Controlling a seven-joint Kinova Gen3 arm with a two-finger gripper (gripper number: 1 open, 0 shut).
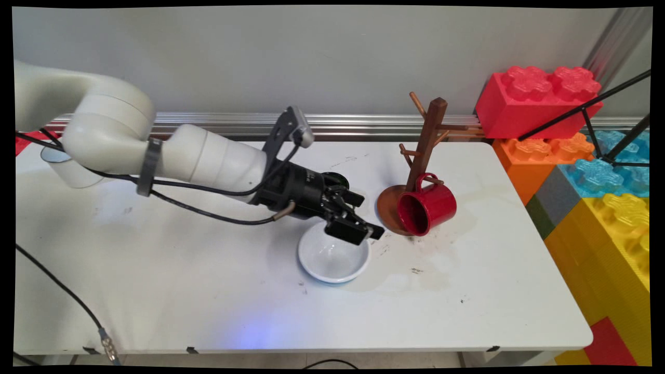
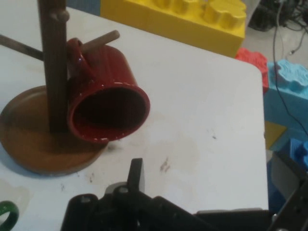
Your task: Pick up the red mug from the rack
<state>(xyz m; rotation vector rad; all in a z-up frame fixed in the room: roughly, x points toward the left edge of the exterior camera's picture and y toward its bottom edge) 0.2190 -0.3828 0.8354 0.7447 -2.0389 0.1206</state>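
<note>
Above round white ceramic bowl [image 1: 332,259], black two-finger pincer [image 1: 363,234], seemingly spread open, empty; beside it, glossy red mug [image 1: 428,208] hooked by handle on brown wooden mug tree [image 1: 427,136].

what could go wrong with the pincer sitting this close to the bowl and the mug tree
The pincer hangs low over the white bowl's far rim; dropping further could tip or shove it. The red mug hangs on a low peg of the wooden mug tree, mouth toward the pincer; a sweep that way might knock it off or topple the tree.
</note>
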